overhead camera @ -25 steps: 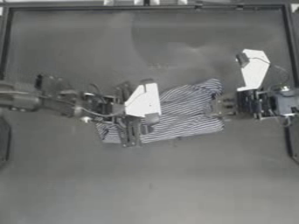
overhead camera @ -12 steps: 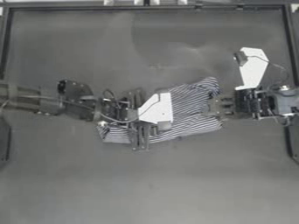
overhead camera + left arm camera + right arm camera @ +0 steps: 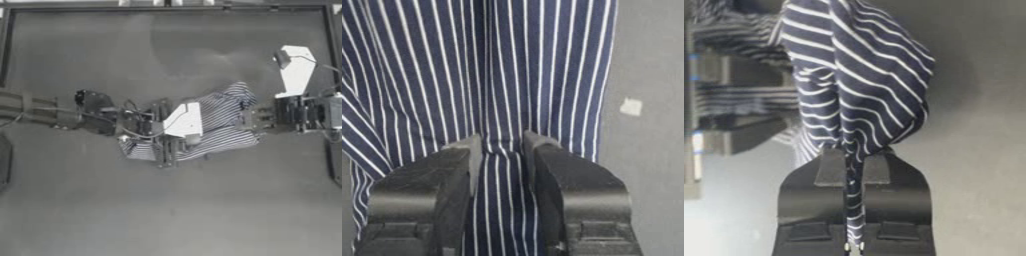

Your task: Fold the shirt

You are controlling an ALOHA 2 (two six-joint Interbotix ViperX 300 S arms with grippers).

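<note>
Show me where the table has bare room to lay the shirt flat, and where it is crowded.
Bare table lies below the shirt down to the near edge, and above it up to the far rail. The middle band is crowded: the left gripper stands open over the shirt's middle, the right gripper clamps its right end, and both arms stretch in along that band.

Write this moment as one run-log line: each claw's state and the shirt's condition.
left claw: open on shirt, near its middle | right claw: shut on shirt's right edge | shirt: bunched, partly lifted, not folded flat

A dark grey worktop point(image 3: 167, 210) bordered by a dark raised rim point(image 3: 167, 8) carries a small pale fleck point(image 3: 631, 106).
</note>
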